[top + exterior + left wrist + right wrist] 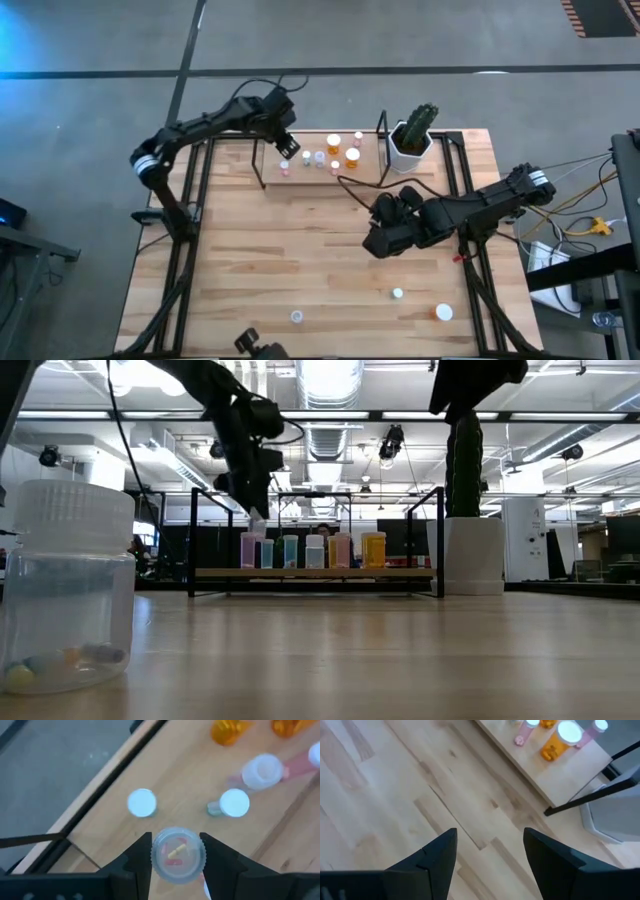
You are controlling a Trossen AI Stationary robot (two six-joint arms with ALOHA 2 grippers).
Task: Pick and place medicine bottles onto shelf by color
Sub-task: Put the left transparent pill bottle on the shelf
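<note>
The shelf (320, 170) stands at the table's far side. Several white-capped bottles stand in a row on its board (315, 572), orange, pinkish and clear. My left gripper (287, 147) hangs over the shelf's left part, shut on a small clear bottle (177, 856) with pills inside. Two small bottles (397, 293) (297, 317) and an orange one (443, 313) stand on the table near its near edge. My right gripper (376, 243) is open and empty over the table's middle right; it also shows in the right wrist view (490, 850). My left gripper pinches the small clear bottle's round side wall (156, 856) between its two fingers, one on each side. The fingers point down from above. The bottle is lifted clear, above the white caps of the bottles on the shelf (141, 802).
A white hexagonal pot with a cactus (412, 140) stands right of the shelf. Black wire uprights (192, 540) rise at the shelf's ends. A clear bottle (70, 590) stands very close to the low camera. Bare plank table lies between the shelf and the near bottles.
</note>
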